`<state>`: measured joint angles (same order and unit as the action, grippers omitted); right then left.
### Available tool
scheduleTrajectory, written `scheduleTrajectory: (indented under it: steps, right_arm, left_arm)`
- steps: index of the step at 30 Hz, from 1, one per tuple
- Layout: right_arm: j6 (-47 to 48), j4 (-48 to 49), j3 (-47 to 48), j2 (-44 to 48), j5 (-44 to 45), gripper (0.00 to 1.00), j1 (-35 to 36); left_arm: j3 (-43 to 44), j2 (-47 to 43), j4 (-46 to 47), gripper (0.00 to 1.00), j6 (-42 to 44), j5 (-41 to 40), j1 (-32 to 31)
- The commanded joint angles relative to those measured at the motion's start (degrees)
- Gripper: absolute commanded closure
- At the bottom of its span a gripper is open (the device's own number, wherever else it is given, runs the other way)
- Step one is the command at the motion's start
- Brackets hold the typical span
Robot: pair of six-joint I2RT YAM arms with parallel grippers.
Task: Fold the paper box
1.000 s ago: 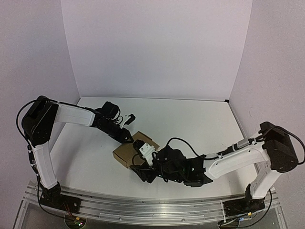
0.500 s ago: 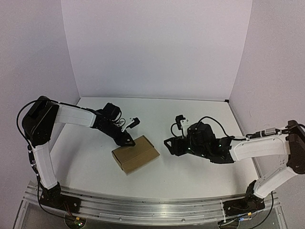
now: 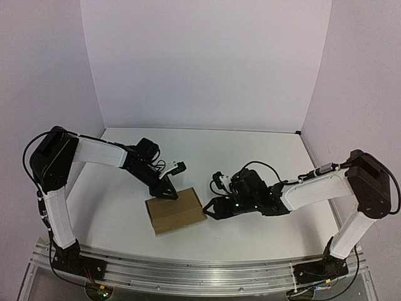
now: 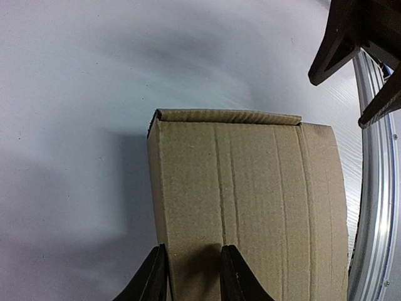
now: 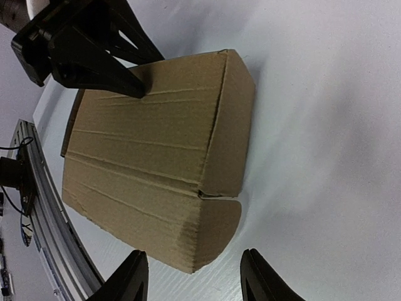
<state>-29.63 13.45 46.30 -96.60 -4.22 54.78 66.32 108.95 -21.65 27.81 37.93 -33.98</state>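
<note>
The top view hangs high behind the arm bases, facing the back wall, far enough off to hold the whole table [image 3: 269,157], with the paper box [image 3: 175,211] toward the table's front. The left wrist view sits close above the box's left end and looks along its top, with the right end effector [image 4: 338,100] beyond. The right wrist view sits low off the box's right end and faces leftward, showing the left end effector [image 5: 147,76]. All three views share the box.

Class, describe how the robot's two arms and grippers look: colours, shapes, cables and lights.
The left arm and right arm have smooth white link shells between bulky black joints. Thin black cables loop along them. Small green lights glow on the right wrist. The left gripper and right gripper each have two black, tapering fingers.
</note>
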Motion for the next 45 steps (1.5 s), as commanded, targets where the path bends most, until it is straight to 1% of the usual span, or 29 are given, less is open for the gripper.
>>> scheduleTrajectory:
  steps: [1,4,8,14,18,22,29,33,40,45]
  right_arm:
    - [-0.8,3.7,0.6,0.2,-4.8,0.48,0.0]
    - [-1.8,3.9,0.6,-0.9,-4.5,0.49,0.0]
    - [-2.9,4.8,2.5,-4.7,-5.1,0.52,0.0]
    - [-4.4,6.2,4.0,-7.2,-6.0,0.59,0.0]
    - [-5.8,8.0,3.1,-7.9,-6.4,0.66,0.0]
    - [-6.7,9.4,3.7,-9.8,-7.2,0.69,0.1]
    - [-5.6,9.8,4.5,-10.4,-4.1,0.77,0.0]
    - [-3.5,9.8,5.0,-10.9,-2.5,0.78,0.0]
    - [0.5,9.8,5.2,-13.3,3.0,0.79,0.1]
    - [2.2,9.7,5.8,-14.8,7.7,0.76,0.7]
  left_arm:
    - [-1.6,3.2,-7.0,0.71,2.3,-3.4,-0.6]
    - [-1.7,3.3,-6.9,0.71,2.2,-3.3,-0.6]
    - [-1.9,3.4,-6.6,0.71,2.1,-3.3,-0.6]
    - [-2.3,3.3,-6.4,0.71,1.9,-3.2,-0.6]
    - [-2.3,3.4,-6.1,0.71,1.7,-3.1,-0.6]
    - [-2.3,3.5,-6.0,0.71,1.6,-3.1,-0.6]
    - [-1.9,3.6,-6.6,0.71,2.3,-2.9,-0.6]
    - [-1.9,3.7,-6.9,0.71,2.8,-2.9,-0.6]
    - [-2.0,3.7,-7.0,0.71,3.5,-2.4,-0.6]
    - [-2.3,3.6,-7.1,0.72,3.9,-2.2,-0.6]
